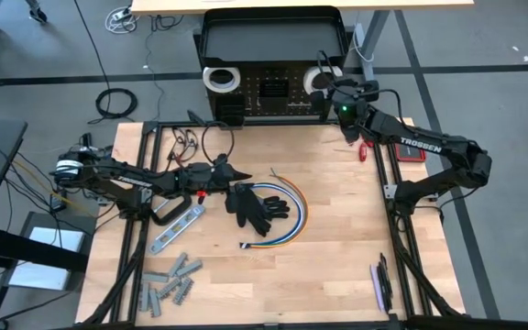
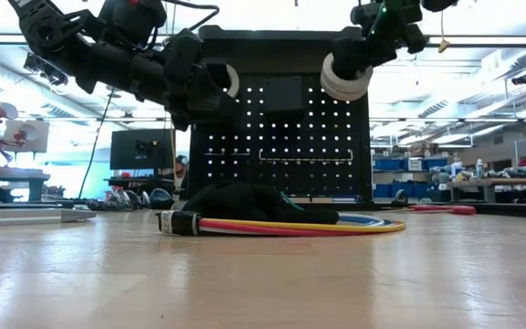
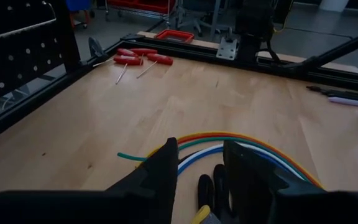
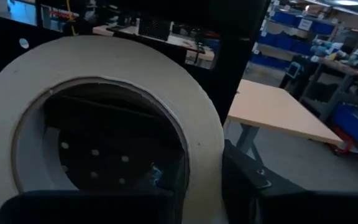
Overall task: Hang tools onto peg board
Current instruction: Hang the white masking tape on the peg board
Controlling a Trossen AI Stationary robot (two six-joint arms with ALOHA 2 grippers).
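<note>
The right gripper point(image 1: 330, 87), jaws pinching the wall of a white tape roll point(image 4: 104, 106) against the peg board's point(image 2: 281, 128) far right, should ease the roll onto its peg squarely before letting go.

- Table point(image 1: 337, 275): pale wood planks, smooth, slight sheen.
- Peg board point(image 2: 281, 146): black perforated metal, matt.
- Tape roll point(image 4: 110, 81): off-white paper, matt.
- Gloves point(image 1: 255, 203): black cloth.
- Cables point(image 3: 253, 146): glossy coloured plastic sheathing.
- Flat bar point(image 1: 174, 229): bare grey metal.
</note>
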